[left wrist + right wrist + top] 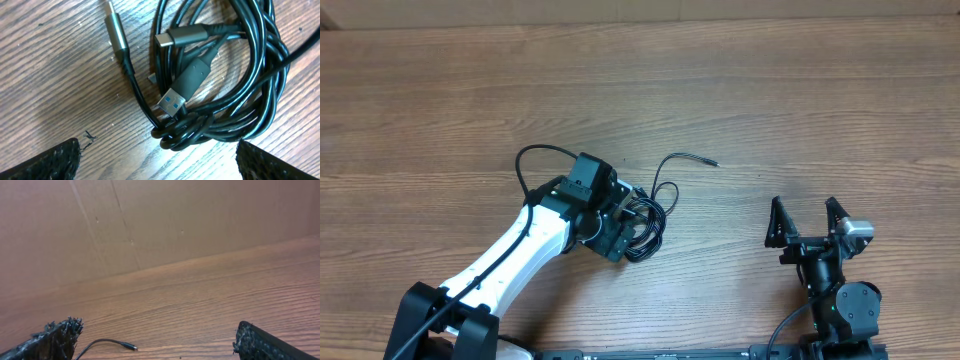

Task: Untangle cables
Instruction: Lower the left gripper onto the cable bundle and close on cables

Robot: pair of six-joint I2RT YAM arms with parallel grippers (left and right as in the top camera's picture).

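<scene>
The cables (648, 222) lie as a tangled black coil on the wooden table, just left of centre. One loose end (692, 157) curves away up and to the right. My left gripper (623, 226) hovers open right over the coil's left side. In the left wrist view the coil (230, 100) fills the upper right, with a USB plug (171, 102) and two grey plugs (182, 36) showing. The left gripper (160, 167) has its pads wide apart with nothing between them. My right gripper (807, 218) stands open and empty at the lower right, well clear of the coil. It (160, 349) faces the far edge of the table.
A brown cardboard wall (150, 225) stands behind the far edge of the table (800, 90). The left arm's own thicker black wire (532, 152) loops out beside its wrist.
</scene>
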